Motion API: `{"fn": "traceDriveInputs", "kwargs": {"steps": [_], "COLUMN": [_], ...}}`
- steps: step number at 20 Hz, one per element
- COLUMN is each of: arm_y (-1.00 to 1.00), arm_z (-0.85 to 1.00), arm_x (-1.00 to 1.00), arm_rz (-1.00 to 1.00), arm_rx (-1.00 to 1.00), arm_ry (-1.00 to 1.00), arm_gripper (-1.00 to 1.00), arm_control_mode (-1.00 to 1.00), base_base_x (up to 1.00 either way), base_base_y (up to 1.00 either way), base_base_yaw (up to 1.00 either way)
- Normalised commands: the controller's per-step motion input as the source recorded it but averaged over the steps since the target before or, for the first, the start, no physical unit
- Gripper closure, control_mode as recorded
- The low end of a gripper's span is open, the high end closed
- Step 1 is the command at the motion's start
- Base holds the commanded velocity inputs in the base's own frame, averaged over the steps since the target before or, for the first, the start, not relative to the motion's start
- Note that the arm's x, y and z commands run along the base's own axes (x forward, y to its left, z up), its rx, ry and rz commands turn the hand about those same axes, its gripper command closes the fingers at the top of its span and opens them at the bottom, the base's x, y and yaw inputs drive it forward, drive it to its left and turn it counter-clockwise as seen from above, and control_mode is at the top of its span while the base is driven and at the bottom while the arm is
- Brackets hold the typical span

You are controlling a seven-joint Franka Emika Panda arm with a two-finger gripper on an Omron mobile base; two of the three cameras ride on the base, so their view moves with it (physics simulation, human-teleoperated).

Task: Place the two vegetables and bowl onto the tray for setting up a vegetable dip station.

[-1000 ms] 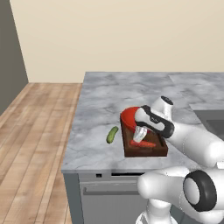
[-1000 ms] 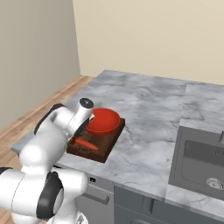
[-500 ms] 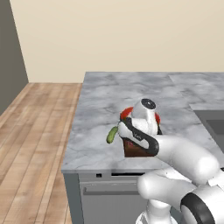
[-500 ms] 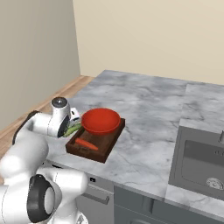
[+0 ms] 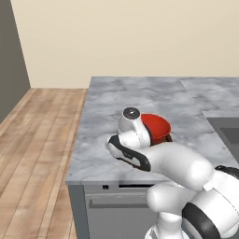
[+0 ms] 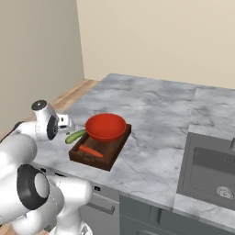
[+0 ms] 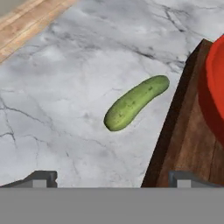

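Note:
The green cucumber (image 7: 136,102) lies on the marble counter just left of the dark wooden tray (image 7: 175,131), apart from its side. In the right base view the cucumber (image 6: 75,136) rests beside the tray (image 6: 110,158). That tray carries the red bowl (image 6: 105,126) at its far end and the orange carrot (image 6: 90,151) in front of it. My gripper (image 7: 111,177) hovers over the counter near the cucumber, open, with nothing between its widely spread tips. From the side the gripper (image 6: 69,123) sits above and left of the cucumber. The bowl (image 5: 156,126) peeks out behind my arm.
A sink (image 6: 211,170) is sunk into the counter at the right. The counter's left edge (image 6: 55,114) drops to a wooden floor close to my hand. Bare marble stretches behind and to the right of the tray.
My hand has swung left from above the tray to over the counter beside the cucumber. The carrot and bowl stay on the tray.

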Motion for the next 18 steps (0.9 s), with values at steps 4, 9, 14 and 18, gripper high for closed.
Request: {"fn": "traceDriveInputs", "kwargs": {"steps": [4,9,14,18], "arm_y": [0.34,0.12,-0.01,-0.06], "arm_z": [0.05,0.01,0.00,-0.08], "arm_x": [0.24,0.22,0.28,0.18], "arm_rz": [-0.42,-0.32,-0.28,-0.21], "arm_rx": [0.00,0.00,0.00,0.02], "arm_ry": [0.15,0.17,0.19,0.02], "arm_gripper": [-1.00,-1.00,-1.00,-1.00], "arm_control_mode": [-1.00,-1.00,-1.00,-1.00], "base_base_x": [0.00,0.00,0.00,0.00], "base_base_y": [0.00,0.00,0.00,0.00], "base_base_yaw": [0.00,0.00,0.00,0.00]}}
